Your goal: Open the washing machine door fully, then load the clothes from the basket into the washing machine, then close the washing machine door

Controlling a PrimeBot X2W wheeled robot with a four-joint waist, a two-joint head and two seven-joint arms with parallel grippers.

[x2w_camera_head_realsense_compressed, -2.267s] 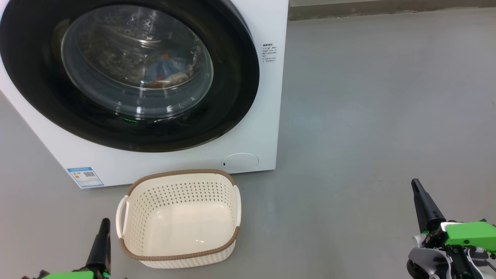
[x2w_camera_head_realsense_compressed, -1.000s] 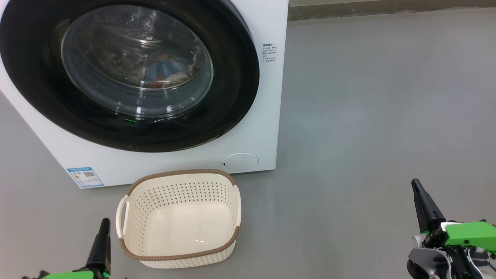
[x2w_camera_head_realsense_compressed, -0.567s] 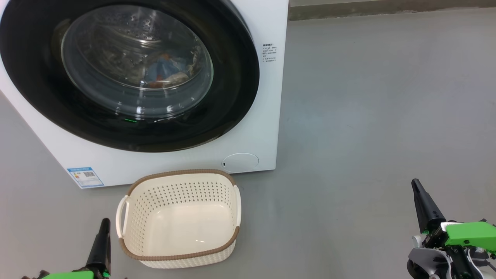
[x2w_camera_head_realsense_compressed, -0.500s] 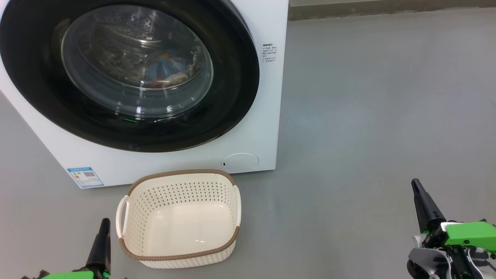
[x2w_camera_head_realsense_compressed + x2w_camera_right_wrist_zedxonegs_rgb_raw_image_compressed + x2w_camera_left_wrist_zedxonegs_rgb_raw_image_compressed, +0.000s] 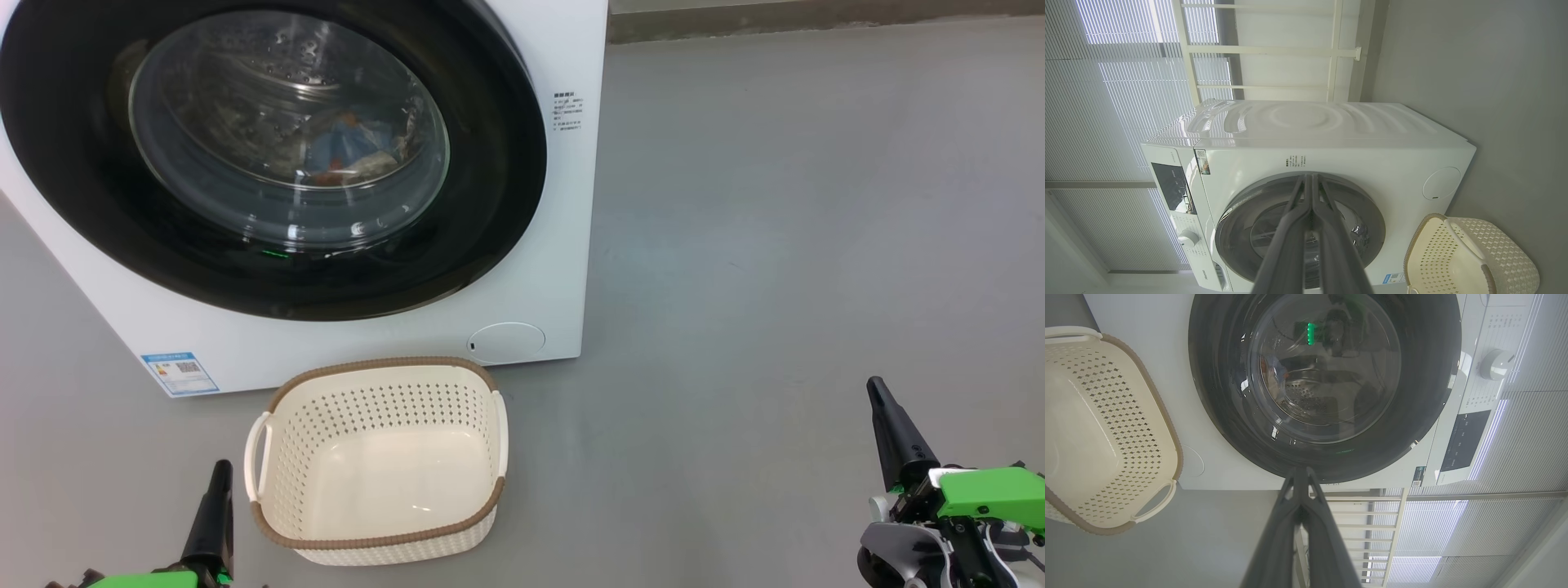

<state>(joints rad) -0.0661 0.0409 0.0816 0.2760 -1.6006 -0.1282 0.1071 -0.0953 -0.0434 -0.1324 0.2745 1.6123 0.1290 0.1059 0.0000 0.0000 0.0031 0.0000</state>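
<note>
Nearest, both claws sit low, fingers pressed together with nothing between them: the left claw (image 5: 219, 474) at 7 o'clock of the head view, the right claw (image 5: 878, 392) at 4 o'clock. Just beside the left claw, at its 3 o'clock, stands the basket (image 5: 380, 361), bare inside. Beyond it the washing machine door (image 5: 490, 163) lies flush on the washing machine (image 5: 563, 245), at 12 o'clock from the left claw and 10 o'clock from the right, so the left arm is nearer. Behind the glass, what looks like the clothes (image 5: 351, 147) lies inside. Probably only a latch check is left.
</note>
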